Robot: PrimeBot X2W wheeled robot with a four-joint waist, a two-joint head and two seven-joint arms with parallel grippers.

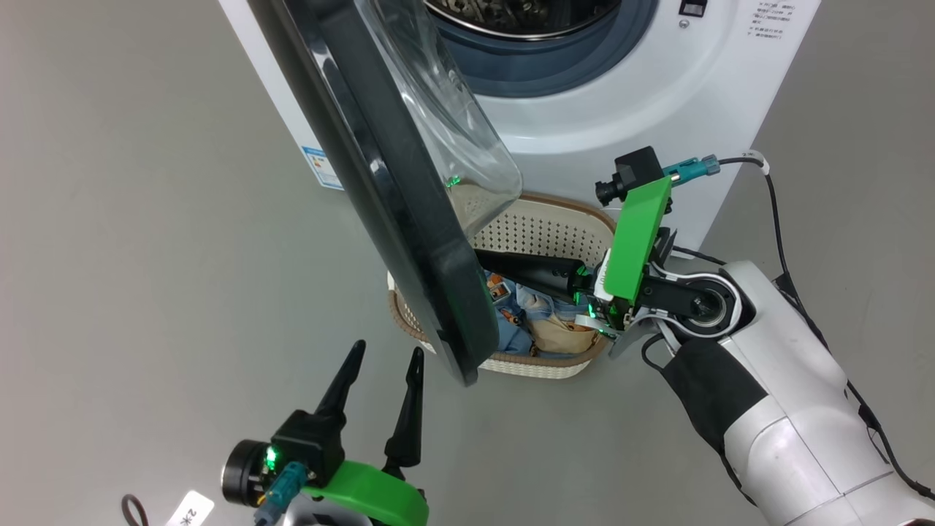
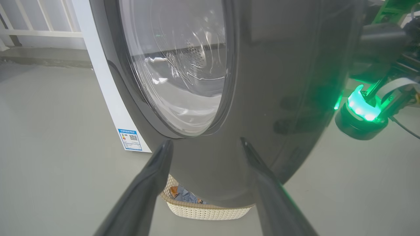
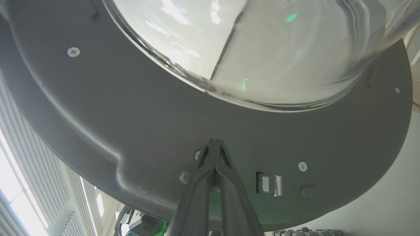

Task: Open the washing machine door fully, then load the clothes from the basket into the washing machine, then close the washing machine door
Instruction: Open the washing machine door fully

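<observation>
Floor [image 1: 131, 256]: grey, beneath washing machine door [image 1: 409, 219].
My right gripper [image 3: 215, 144]: pinched closed, empty, tips on inner face, to push it open.
My left gripper [image 1: 388, 352]: spread wide, empty, lower left.

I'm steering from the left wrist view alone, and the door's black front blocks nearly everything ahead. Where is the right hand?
Observer: The right hand is behind the door, fingers shut, tips at its grey inner face. They look to be touching it.
Operator: Is the opening uncovered?
Observer: Yes. In the head view the door is swung well away from the washing machine, and the steel drum shows.
Operator: Any contact on my side?
Observer: No. The left hand is open, its tips apart from the door's edge.
</observation>
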